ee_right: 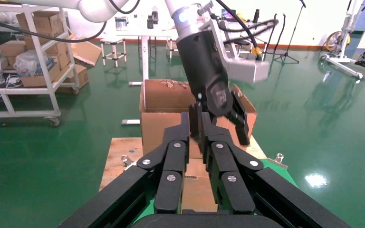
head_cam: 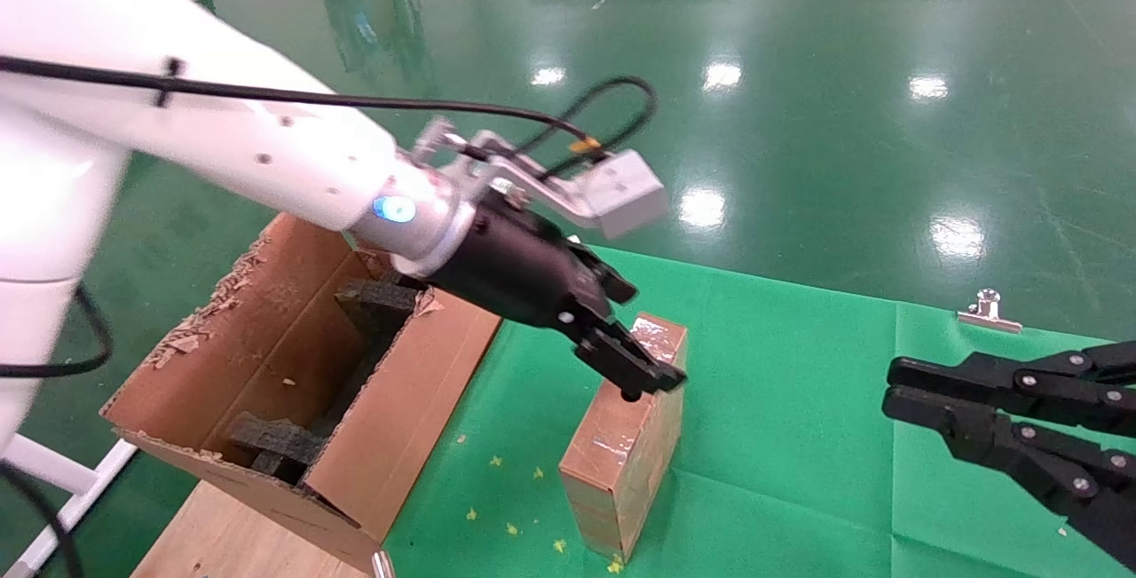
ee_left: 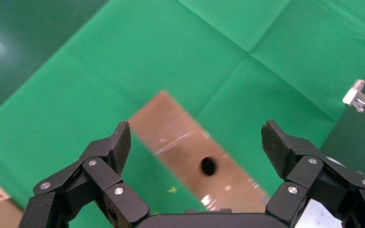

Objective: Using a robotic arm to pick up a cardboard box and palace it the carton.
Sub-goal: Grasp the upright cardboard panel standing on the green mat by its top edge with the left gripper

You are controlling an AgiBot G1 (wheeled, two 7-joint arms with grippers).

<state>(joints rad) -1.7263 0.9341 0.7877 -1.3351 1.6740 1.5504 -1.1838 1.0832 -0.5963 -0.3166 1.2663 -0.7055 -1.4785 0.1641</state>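
Observation:
The cardboard box (head_cam: 621,449) stands on its long edge on the green cloth, taped, with a round hole (ee_left: 208,166) in its upper face. My left gripper (head_cam: 652,334), on the white robotic arm (head_cam: 266,152), hangs open just above the box's top, a finger to each side and not touching it. In the left wrist view the box (ee_left: 180,137) lies between the open fingers (ee_left: 121,142). The carton (head_cam: 293,365), with ragged flaps and black foam inside, stands open to the left of the box. My right gripper (head_cam: 896,387) is nearly shut and empty at the right.
A silver clip (head_cam: 990,312) holds the green cloth (head_cam: 799,400) at its far right edge. A wooden board (head_cam: 231,534) lies under the carton. The right wrist view shows a shelf rack (ee_right: 28,61) with boxes and stands on the green floor behind.

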